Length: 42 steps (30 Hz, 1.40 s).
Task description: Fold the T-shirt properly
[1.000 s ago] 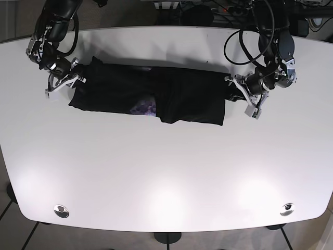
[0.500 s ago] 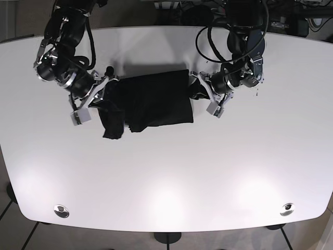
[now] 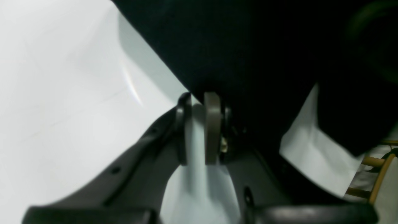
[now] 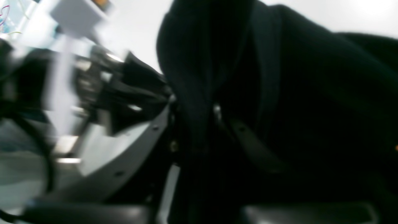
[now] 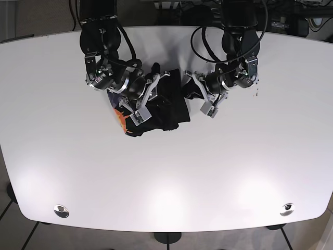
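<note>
The black T-shirt (image 5: 167, 104) lies bunched in a short thick bundle at the middle of the white table (image 5: 166, 177), with an orange print (image 5: 120, 119) showing at its left end. My right gripper (image 5: 147, 101) is over the bundle's left part. In the right wrist view it (image 4: 192, 109) is shut on a thick fold of the shirt (image 4: 311, 93). My left gripper (image 5: 200, 95) is at the bundle's right edge. In the left wrist view it (image 3: 199, 99) stands nearly closed, with the shirt's edge (image 3: 248, 46) at its tips.
Both arms reach in from the table's far edge, close together over the shirt. Cables and equipment (image 5: 218, 8) sit behind the table. Two round fittings (image 5: 61, 211) (image 5: 286, 209) sit near the front corners. A wooden chair frame (image 3: 379, 165) shows beyond the table edge.
My right gripper has carried the shirt's left end to the right, over the middle. The shirt went from a long strip to a short bundle. My left gripper moved inward, then held.
</note>
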{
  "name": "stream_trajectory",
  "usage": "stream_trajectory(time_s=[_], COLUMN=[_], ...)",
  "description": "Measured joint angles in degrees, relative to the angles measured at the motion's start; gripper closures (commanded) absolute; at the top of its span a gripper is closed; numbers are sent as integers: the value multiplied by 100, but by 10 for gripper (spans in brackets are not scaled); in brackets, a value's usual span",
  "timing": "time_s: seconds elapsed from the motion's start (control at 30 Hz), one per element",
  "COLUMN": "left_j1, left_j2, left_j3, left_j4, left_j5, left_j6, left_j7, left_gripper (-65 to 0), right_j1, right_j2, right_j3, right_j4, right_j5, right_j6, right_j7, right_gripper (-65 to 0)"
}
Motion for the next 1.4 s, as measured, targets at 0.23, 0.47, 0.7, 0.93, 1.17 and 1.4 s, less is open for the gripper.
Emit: stream_trajectory(time_s=[0.23, 0.47, 0.7, 0.93, 1.17, 1.4], left_j1=[9, 234, 367, 420, 433, 426], left_j2=[2, -490, -1506, -1572, -1576, -1569], left_j3=[0, -933, -1484, -1502, -1036, 623], left_j4=[70, 1329, 1707, 1707, 2076, 2398], left_j5=[33, -546, -669, -669, -667, -658], left_j6=[0, 46, 85, 85, 85, 87], left_j7=[9, 343, 435, 433, 417, 245], left_gripper=[-63, -61, -61, -61, -61, -63], right_j1=[44, -378, -876, -885, -688, -197], right_j2=[0, 247, 398, 219, 181, 291], right_j3=[2, 636, 387, -726, -1198, 748], right_j4=[328, 1392, 1353, 509, 1152, 1349], right_j5=[-76, -2, -20, -90, 13, 7], right_j6=[-2, 11, 0, -4, 2, 2], right_j7=[24, -168, -197, -170, -164, -164], right_gripper=[-575, -574, -430, -355, -352, -349])
